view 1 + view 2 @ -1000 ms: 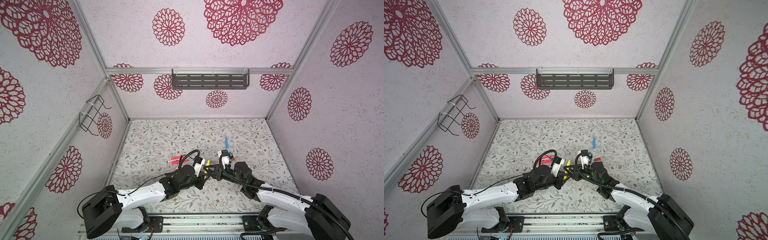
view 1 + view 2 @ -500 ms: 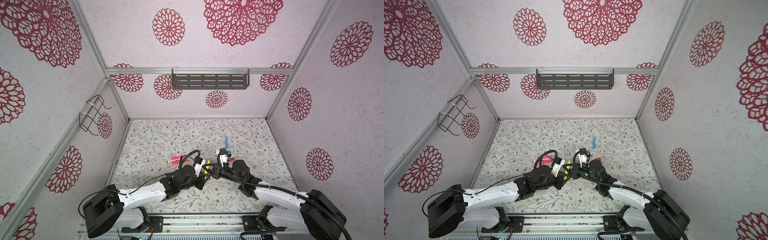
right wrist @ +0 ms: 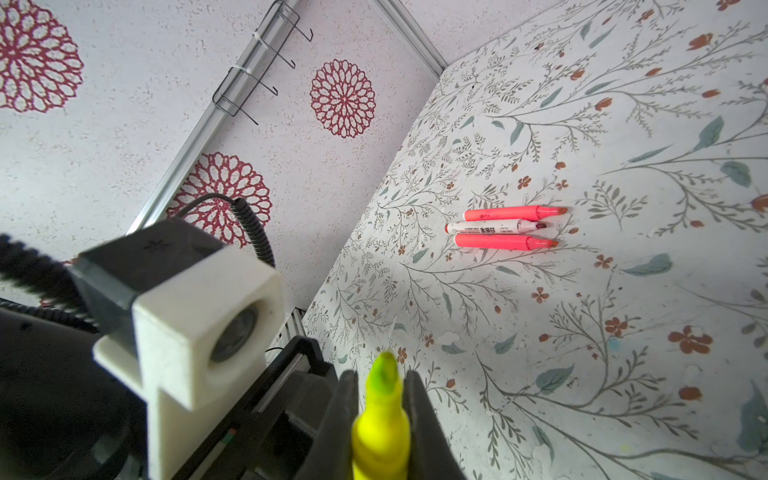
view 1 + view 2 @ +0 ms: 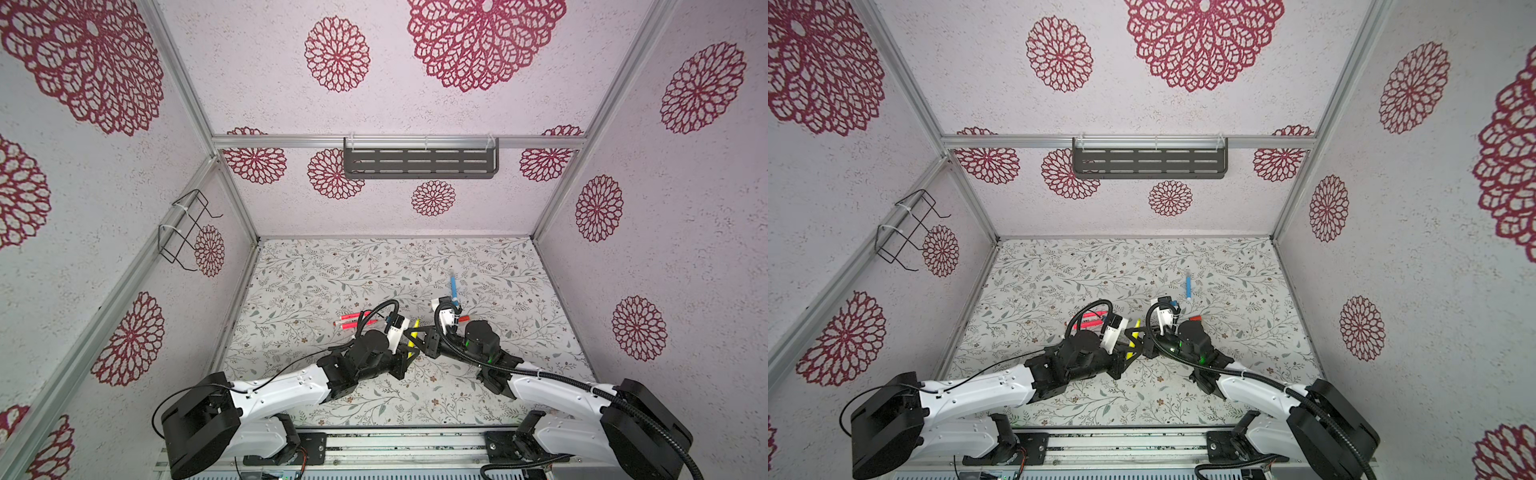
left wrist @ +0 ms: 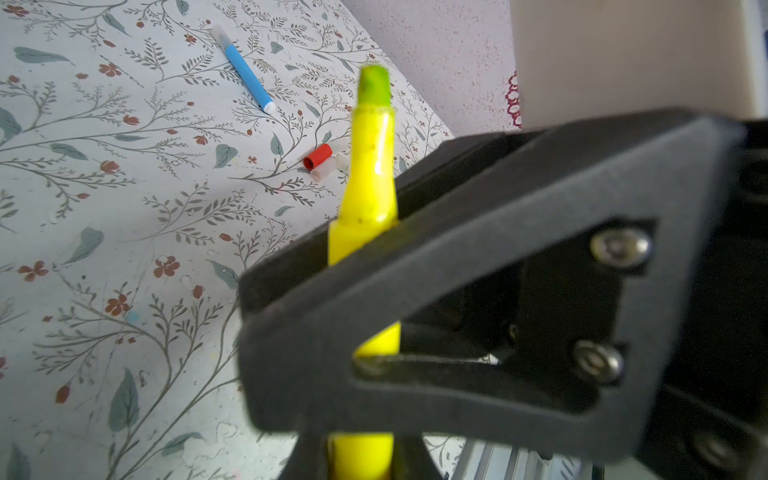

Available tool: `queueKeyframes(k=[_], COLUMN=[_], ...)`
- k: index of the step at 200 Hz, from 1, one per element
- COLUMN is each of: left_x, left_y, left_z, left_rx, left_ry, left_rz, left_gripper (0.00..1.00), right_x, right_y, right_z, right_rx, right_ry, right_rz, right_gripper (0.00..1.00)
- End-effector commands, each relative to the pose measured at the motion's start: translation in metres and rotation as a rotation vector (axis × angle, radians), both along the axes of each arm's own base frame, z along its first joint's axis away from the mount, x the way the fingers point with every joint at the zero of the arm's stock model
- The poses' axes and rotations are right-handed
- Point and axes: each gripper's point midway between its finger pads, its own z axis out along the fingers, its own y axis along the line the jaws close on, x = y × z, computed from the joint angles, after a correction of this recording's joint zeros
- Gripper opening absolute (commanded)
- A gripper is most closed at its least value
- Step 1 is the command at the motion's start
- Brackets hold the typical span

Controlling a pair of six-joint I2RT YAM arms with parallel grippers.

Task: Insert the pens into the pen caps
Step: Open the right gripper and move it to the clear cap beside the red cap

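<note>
**Two hands, one pen.** A yellow pen [image 5: 368, 187], its greenish tip bare, is held clear of the floral tabletop [image 4: 332, 270] near the front middle of the enclosure, pinched by both robot hands at once. The left hand [image 5: 359, 455] is clamped on the lower barrel. The right hand [image 3: 380, 384] is clamped on the same pen closer to the tip, and one of its black triangular fingers [image 5: 457, 257] fills much of the left wrist view. In both top views the two hands meet nose to nose.

Just beyond the right arm's wrist, a red cap [image 5: 318, 156] lies on the tabletop beside a small cluster of pale caps [image 5: 327, 171]. A blue pen [image 4: 454, 286], pale at both ends, lies farther back on the same side, apart from the caps. On the left half of the tabletop two pink pens [image 3: 505, 213] lie side by side with a white-barrelled pen [image 3: 490, 227] between them. All three are uncapped with tips pointing the same way, well apart from the caps.

The left arm's wrist camera [image 3: 199, 332], in a white housing, looms large in the right wrist view. A dark slotted shelf [image 4: 419, 163] hangs on the back wall and a black wire rack [image 4: 185, 230] on the left wall. The walls [image 4: 457, 104] are pale with crimson rosettes.
</note>
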Motion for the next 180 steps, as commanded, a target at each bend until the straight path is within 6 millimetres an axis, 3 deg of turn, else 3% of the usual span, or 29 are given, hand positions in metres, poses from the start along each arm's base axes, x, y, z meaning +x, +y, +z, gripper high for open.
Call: queueKeyframes(k=[1, 21, 42, 63, 72, 93, 113, 130, 180], left_x=[0.002, 0.002, 0.001, -0.002, -0.003, -0.004, -0.004, -0.003, -0.005], left_y=[0.003, 0.006, 0.012, 0.018, 0.021, 0.028, 0.031, 0.031, 0.027], left_z=[0.011, 0.011, 0.008, 0.004, 0.003, -0.004, -0.009, -0.012, -0.017], left_rx=[-0.027, -0.023, -0.020, -0.018, -0.017, 0.002, 0.030, 0.047, 0.069], left_ry=[-0.037, -0.042, -0.038, -0.031, -0.029, -0.007, 0.003, 0.009, 0.019], left_rz=[0.015, 0.025, 0.036, 0.045, 0.052, 0.074, 0.088, 0.089, 0.080], left_gripper=[0.00, 0.00, 0.00, 0.00, 0.00, 0.00, 0.00, 0.00, 0.00], right_x=[-0.001, 0.002, 0.013, 0.034, 0.041, 0.049, 0.050, 0.053, 0.078], right_y=[-0.001, -0.007, -0.028, -0.073, -0.099, -0.153, -0.187, -0.200, -0.211], right_z=[0.009, 0.008, -0.001, -0.017, -0.028, -0.051, -0.070, -0.079, -0.089], right_rx=[0.031, 0.017, -0.072, -0.214, -0.275, -0.384, -0.489, -0.539, -0.685], right_ry=[-0.015, -0.010, 0.013, 0.084, 0.144, 0.291, 0.391, 0.443, 0.459], right_rz=[-0.007, -0.044, -0.161, -0.377, -0.477, -0.650, -0.740, -0.776, -0.771], right_gripper=[0.26, 0.58, 0.62, 0.65, 0.65, 0.52, 0.50, 0.48, 0.42])
